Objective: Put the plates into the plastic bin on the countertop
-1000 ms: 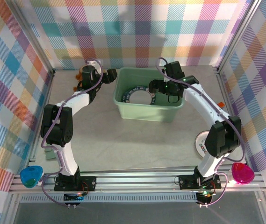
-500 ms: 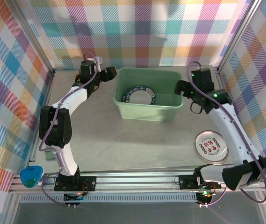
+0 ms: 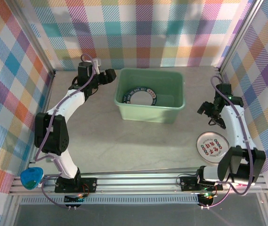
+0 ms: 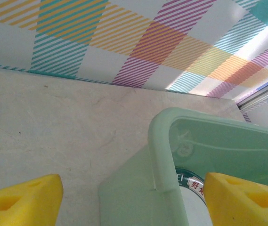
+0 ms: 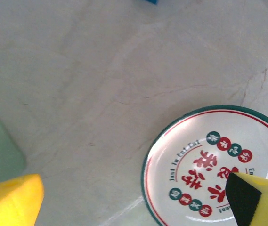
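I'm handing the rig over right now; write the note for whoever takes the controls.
Left gripper: open, empty, at the plastic bin's far-left corner.
Right gripper: open, empty, over the countertop near the teal-rimmed plate.
Done: one dark-rimmed plate lies in the bin.
Left to do: the teal-rimmed plate, flat on the countertop right of the bin, goes in.

The left arm reaches far forward, and the left end effector (image 3: 109, 75) points to the right with fingers well apart, holding nothing. The right arm is folded at the elbow; the right end effector (image 3: 210, 112) faces downward, spread wide and empty.
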